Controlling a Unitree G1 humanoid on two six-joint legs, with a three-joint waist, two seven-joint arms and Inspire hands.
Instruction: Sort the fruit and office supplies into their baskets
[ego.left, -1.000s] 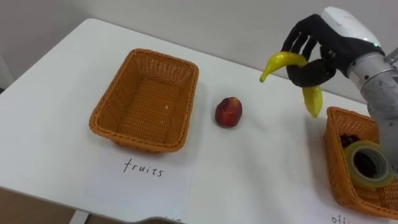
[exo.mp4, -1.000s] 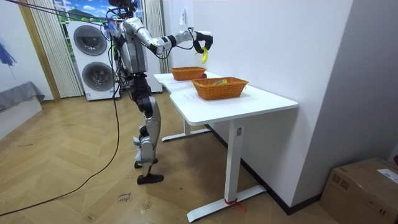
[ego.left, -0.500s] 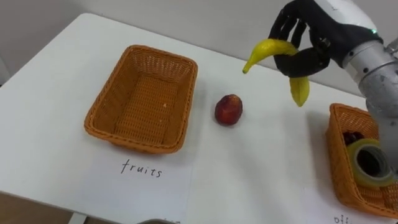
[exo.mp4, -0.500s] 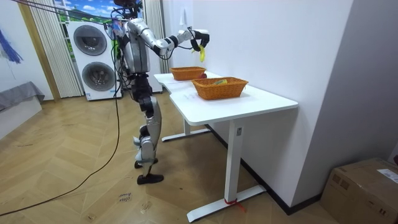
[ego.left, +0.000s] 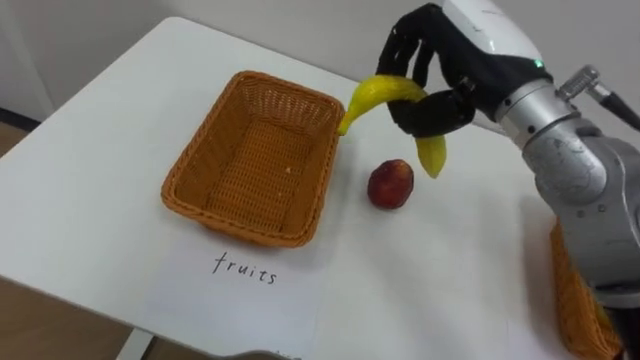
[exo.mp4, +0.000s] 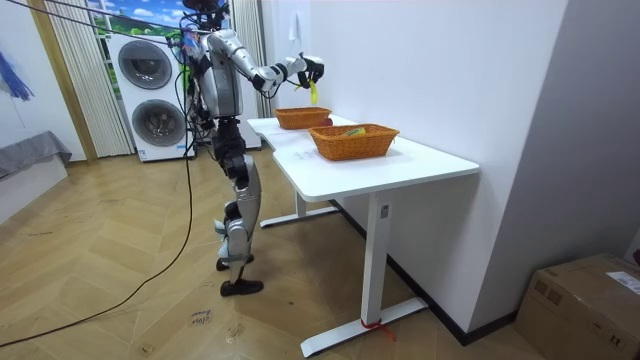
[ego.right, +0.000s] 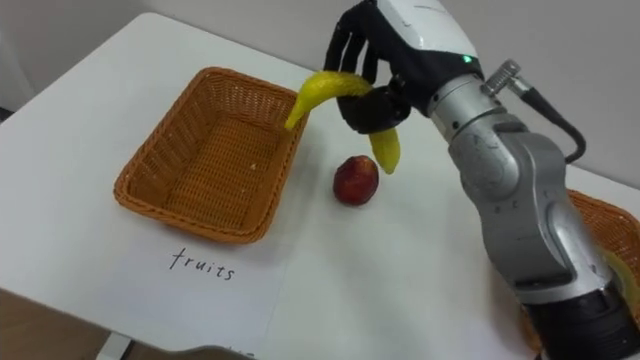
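Right hand (ego.left: 440, 75) is curling dark fingers (ego.left: 405, 40) and thumb around the middle of a yellow banana (ego.left: 383, 92), gripping it in the air above the white table (ego.left: 100, 150). The banana is arching over the hand's grip: one tip is reaching out over the right rim of the empty wicker basket (ego.left: 235, 222), the other tip is pointing down, hanging just above and beside a red fruit (ego.left: 390, 185). The red fruit is sitting on the tabletop just right of that basket, apart from its wall. A white paper sheet (ego.left: 250, 275) with a handwritten word is lying in front of the basket. A second wicker basket (ego.right: 600, 215) is showing at the table's right edge, partly hidden behind the right forearm. In the room view the robot is standing upright at the table's far end, near stacked washing machines (exo.mp4: 145, 95), right arm reaching out over the far basket.
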